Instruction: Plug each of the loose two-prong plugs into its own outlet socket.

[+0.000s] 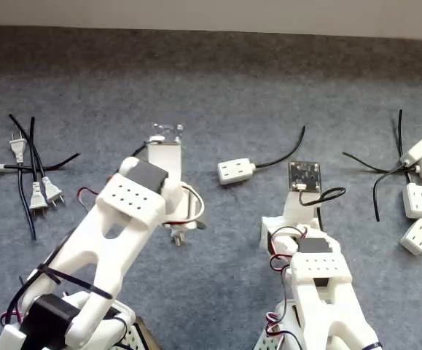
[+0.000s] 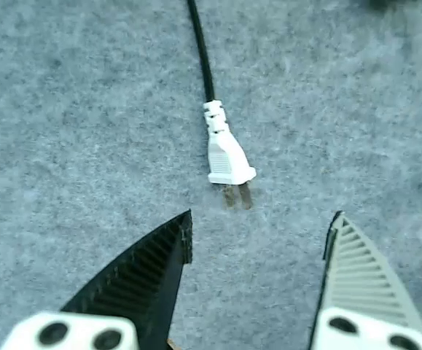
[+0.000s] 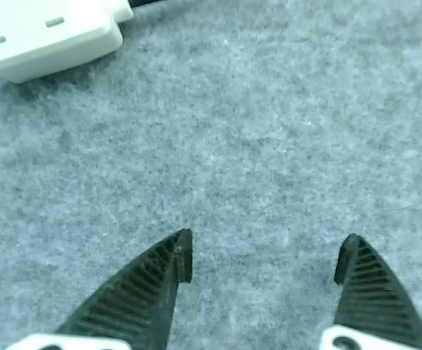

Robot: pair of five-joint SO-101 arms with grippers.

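Observation:
A white two-prong plug [image 2: 227, 157] on a black cord lies on the grey carpet just ahead of my left gripper [image 2: 258, 226], prongs toward it. That gripper is open, its fingers apart and holding nothing. My right gripper [image 3: 263, 255] hovers open over bare carpet, with a white outlet socket [image 3: 47, 33] off to one side ahead of it. From above, that socket [image 1: 236, 171] lies mid-table between the left arm [image 1: 134, 197] and the right arm [image 1: 316, 270].
Several loose plugs [image 1: 36, 193] with crossed black cords lie at the far left. Several more white sockets [image 1: 417, 200] cluster at the far right edge. A pale wall borders the carpet at the back.

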